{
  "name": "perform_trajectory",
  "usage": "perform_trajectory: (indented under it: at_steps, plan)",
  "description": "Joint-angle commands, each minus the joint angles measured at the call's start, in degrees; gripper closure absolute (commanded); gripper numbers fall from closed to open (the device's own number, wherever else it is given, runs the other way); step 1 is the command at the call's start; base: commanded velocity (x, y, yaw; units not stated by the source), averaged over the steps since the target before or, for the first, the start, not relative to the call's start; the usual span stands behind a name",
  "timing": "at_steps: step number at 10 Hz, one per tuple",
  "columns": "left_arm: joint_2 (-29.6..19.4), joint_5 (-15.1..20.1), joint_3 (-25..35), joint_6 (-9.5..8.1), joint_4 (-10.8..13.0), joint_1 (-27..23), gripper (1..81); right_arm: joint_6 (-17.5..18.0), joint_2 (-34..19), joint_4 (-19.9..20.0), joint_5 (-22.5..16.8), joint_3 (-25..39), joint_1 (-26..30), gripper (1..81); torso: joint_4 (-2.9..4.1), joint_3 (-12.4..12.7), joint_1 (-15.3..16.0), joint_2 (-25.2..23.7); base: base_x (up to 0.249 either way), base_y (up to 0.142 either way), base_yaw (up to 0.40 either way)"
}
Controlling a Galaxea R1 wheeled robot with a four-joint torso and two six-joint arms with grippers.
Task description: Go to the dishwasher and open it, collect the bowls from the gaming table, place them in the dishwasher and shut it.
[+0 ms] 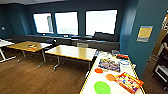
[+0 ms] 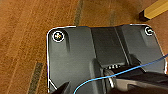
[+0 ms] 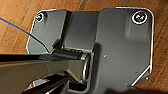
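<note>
We see the bowls on the white bench (image 1: 93,81) at near right: green bowl (image 1: 102,87) nearest, two orange bowls (image 1: 99,70) beyond; our fingers' state we cannot tell.

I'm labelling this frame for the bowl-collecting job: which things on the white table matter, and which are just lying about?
For the job:
- round green plastic bowl
- two small orange plastic bowls
- long white-topped, yellow-edged table

Lying about:
- colourful flat game boxes
- wooden-topped tables
</note>
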Motion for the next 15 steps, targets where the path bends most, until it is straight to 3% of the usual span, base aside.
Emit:
perform_trajectory:
  at_steps: [1, 10, 15]
  plan:
    - [0.1, 2.8, -0.2, 0.36, -0.2, -2.6, 1.0, -0.2, -0.1, -0.2, -3.2, 0.1, 2.6, 1.0, 0.0, 0.0, 0.0, 0.0, 0.0, 0.0, 0.0]
    - [0.0, 3.0, -0.2, 0.18, 0.2, -2.6, 1.0, -0.2, -0.1, -0.2, -3.0, 0.0, 2.3, 1.0, 0.0, 0.0, 0.0, 0.0, 0.0, 0.0, 0.0]
    - [-0.1, 3.0, -0.2, 0.18, -0.1, -2.6, 1.0, -0.2, -0.2, -0.2, -3.0, 0.0, 2.2, 1.0, 0.0, 0.0, 0.0, 0.0, 0.0, 0.0, -0.162]
